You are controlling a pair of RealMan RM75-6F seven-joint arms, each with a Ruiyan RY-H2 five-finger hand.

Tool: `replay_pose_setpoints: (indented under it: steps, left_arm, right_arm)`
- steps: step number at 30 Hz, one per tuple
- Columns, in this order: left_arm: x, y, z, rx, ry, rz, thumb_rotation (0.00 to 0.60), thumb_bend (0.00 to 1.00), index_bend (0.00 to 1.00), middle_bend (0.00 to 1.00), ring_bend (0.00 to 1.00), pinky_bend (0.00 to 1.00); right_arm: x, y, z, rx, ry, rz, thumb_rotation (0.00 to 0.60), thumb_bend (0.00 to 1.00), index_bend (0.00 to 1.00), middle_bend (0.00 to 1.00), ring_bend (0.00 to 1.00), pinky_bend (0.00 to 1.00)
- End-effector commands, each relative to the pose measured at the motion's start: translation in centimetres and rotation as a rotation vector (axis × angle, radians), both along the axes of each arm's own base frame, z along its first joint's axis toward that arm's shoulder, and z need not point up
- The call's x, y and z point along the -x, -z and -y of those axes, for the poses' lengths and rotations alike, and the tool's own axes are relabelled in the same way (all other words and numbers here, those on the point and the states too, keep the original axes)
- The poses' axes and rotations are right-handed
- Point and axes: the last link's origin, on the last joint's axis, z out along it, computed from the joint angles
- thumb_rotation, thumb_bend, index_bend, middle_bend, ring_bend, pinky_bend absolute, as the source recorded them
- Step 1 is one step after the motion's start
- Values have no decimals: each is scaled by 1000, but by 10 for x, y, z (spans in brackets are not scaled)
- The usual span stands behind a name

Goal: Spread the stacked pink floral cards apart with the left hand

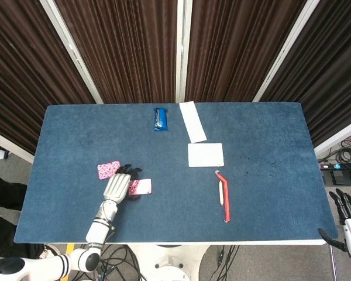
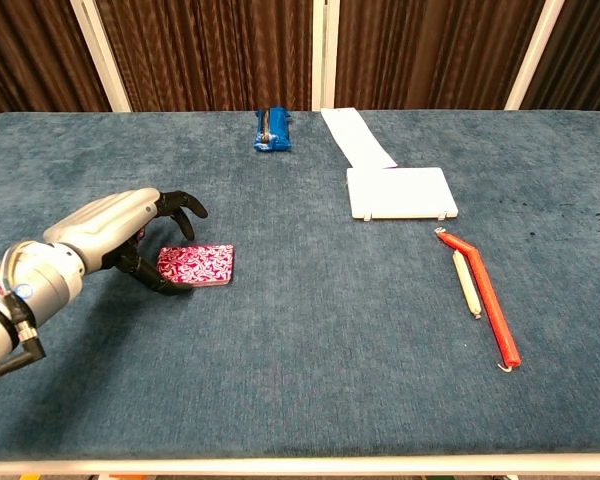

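Silver-backed left robot hand [image 2: 130, 235] with black fingers [image 2: 185, 208], white forearm.

In the chest view, the second pink floral card [image 2: 140, 232] is almost wholly covered by the left hand [image 2: 120, 228], and the left edge of the near pink floral card [image 2: 197, 266] is masked by dark fingers [image 2: 145, 275]. Contact with either card cannot be judged. The right hand [image 1: 346, 212] is cut by the head view's corner, its finger posture unresolved.

Probably a robot test lab: blue felt table [image 1: 269, 199], dark curtains [image 1: 128, 47], floor cables [image 1: 342, 157].
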Motion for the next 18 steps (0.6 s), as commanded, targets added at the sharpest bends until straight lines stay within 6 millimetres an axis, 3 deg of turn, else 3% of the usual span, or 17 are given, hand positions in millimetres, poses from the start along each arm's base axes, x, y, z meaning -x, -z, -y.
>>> replay_pose_setpoints:
  steps: [1, 18]
  left_arm:
    - [0, 0, 0, -1, -1, 1, 600, 145, 243, 345, 93, 171]
    - [4, 1, -1, -4, -24, 15, 600, 158, 265, 382, 100, 169]
  right_arm:
    - [0, 0, 0, 0, 1, 0, 600, 124, 0, 0, 0, 0]
    - [3, 1, 0, -1, 9, 0, 600, 125, 0, 0, 0, 0]
